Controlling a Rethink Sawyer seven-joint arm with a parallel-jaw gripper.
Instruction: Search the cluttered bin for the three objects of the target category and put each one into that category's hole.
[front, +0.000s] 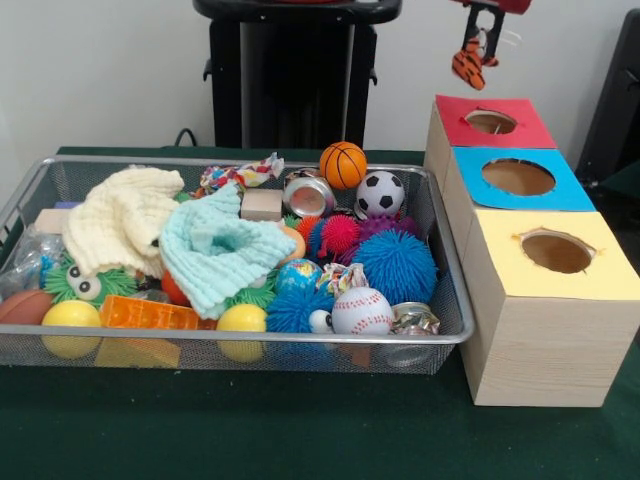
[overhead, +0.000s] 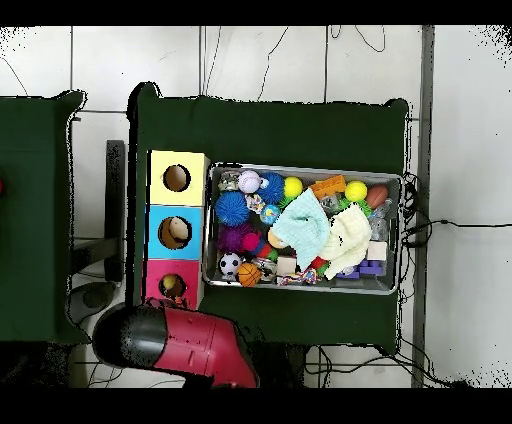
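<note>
The gripper (front: 478, 40) is closed on a striped tiger toy (front: 468, 62), hanging directly above the red box's hole (front: 490, 122). Release looks imminent. Below and off to the side, the wire bin (front: 452, 330) remains crowded with balls and cloths, so any remaining targets need finding.

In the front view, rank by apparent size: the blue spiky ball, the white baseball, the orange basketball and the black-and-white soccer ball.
1. Blue spiky ball
2. White baseball, though it sits nearest the camera
3. Black-and-white soccer ball and orange basketball: look alike, unranked
</note>
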